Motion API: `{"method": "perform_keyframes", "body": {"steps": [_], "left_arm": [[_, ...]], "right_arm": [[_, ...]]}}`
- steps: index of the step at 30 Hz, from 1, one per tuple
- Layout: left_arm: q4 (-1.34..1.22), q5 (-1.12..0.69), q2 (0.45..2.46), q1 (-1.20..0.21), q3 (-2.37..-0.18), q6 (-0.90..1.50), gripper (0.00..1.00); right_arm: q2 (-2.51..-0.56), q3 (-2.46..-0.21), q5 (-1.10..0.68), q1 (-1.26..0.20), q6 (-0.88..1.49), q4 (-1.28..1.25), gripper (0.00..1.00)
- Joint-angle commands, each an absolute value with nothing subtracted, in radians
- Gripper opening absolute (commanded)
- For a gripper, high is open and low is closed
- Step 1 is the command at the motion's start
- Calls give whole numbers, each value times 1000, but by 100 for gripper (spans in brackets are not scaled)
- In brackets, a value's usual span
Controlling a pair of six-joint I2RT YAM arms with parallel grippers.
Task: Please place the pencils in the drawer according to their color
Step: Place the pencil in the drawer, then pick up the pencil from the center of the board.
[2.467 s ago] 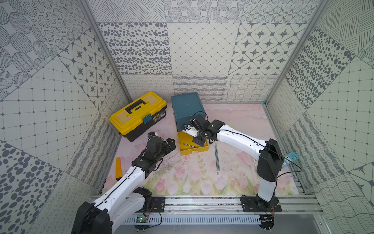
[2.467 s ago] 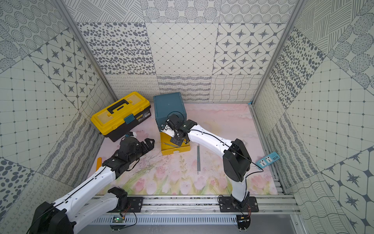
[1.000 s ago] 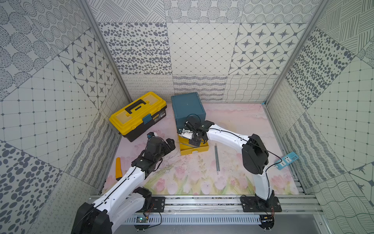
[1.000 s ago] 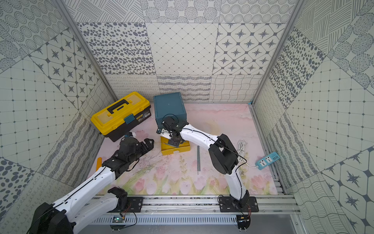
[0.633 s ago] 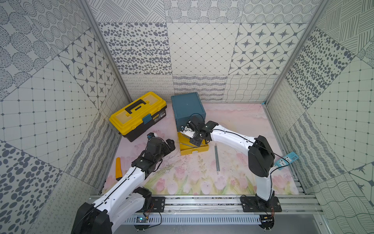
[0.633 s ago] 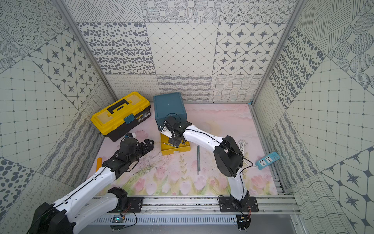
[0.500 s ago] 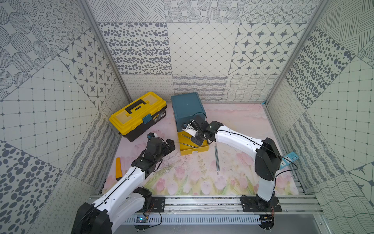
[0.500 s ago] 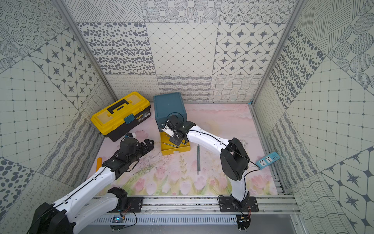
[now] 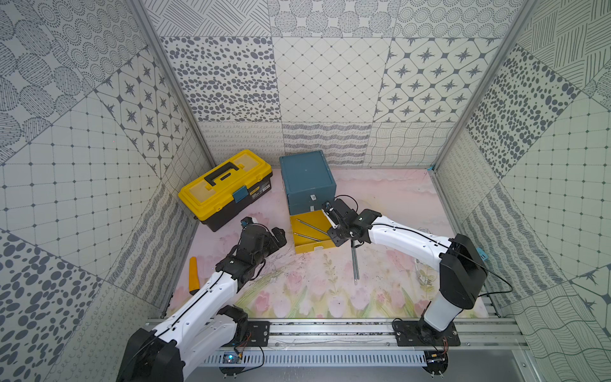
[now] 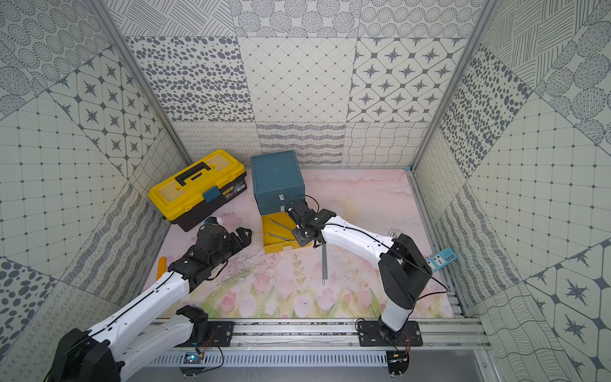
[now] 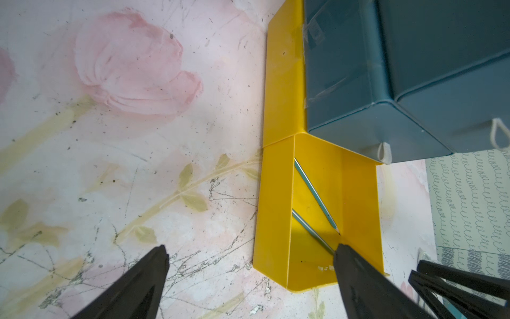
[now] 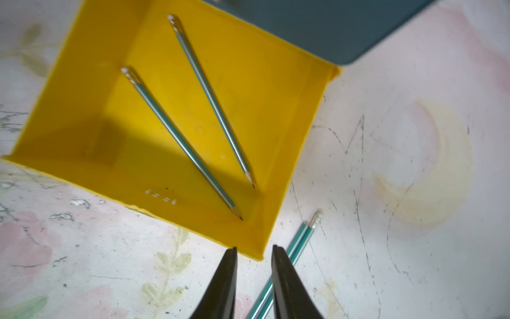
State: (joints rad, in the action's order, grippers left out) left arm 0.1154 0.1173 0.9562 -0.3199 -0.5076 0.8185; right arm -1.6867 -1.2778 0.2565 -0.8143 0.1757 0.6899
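Pencils [image 9: 354, 264] on tabletop [image 9: 380, 185] lie just beside front corner of yellow drawer [image 9: 309, 247], long axis pointing away from it, almost under right gripper [image 12: 254, 250] (jaws narrow, nothing between); left gripper [image 11: 252, 248], spread wide, hangs off drawer's opposite side, farther.
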Motion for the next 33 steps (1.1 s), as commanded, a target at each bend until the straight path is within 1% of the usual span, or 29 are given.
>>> {"method": "perform_keyframes", "body": {"steps": [1,9,15,22,29,33], "left_arm": [[81,116,973,-314,-502,825,99],[59,96,999,-313,-499,827,99],[59,96,1000,-313,-501,826,99],[56,92,1005,-314,-499,831,99],[52,87,1011,-314,-499,835,99],[48,85,1017,-313,-500,837,99]], "right_arm": [[-1617,-1215,278,-771,347,663,28],[-1546,-1067,193,-660,479,664,27],[-1574,-1029,165,-613,525,685,26],[-1612,-1034,143,-606,540,695,23],[-1665,-1057,75,-607,534,693,18],[-1680,-1060,43,-608,536,676,17]]}}
